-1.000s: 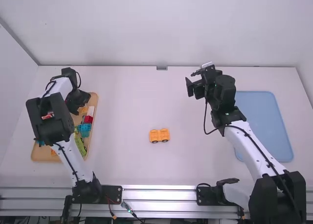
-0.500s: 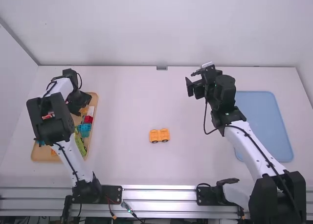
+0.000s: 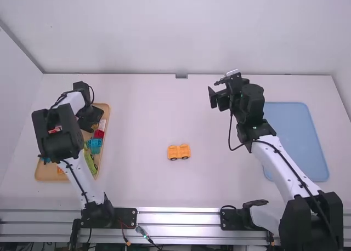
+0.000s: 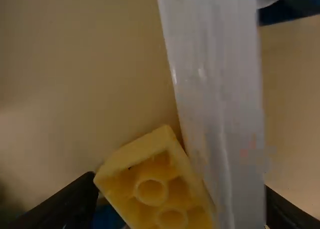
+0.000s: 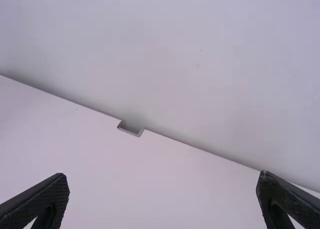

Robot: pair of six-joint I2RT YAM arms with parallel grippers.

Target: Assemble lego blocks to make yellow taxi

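left gripper (image 4: 180,183) nudged over tray (image 3: 45,173) | jaws sat apart astride yellow block (image 4: 155,181), pick likely neared | right gripper (image 5: 162,177) jaws apart

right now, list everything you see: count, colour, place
Toy car: 1, orange, middle of table
White block: 1, far end of tray
Yellow block: 1, beside white block
Red block: 1, near white block
Blue blocks: 2+, tray
Green block: 1, tray
Orange block: 1, tray's near end
Tray: 1, brown, left
Mat: 1, blue, right
Table: 1, white, centre
Rail: 1, silver, front
Arms: 2, white-black, both sides
Left gripper: 1, black, over tray
Right gripper: 1, black, above table
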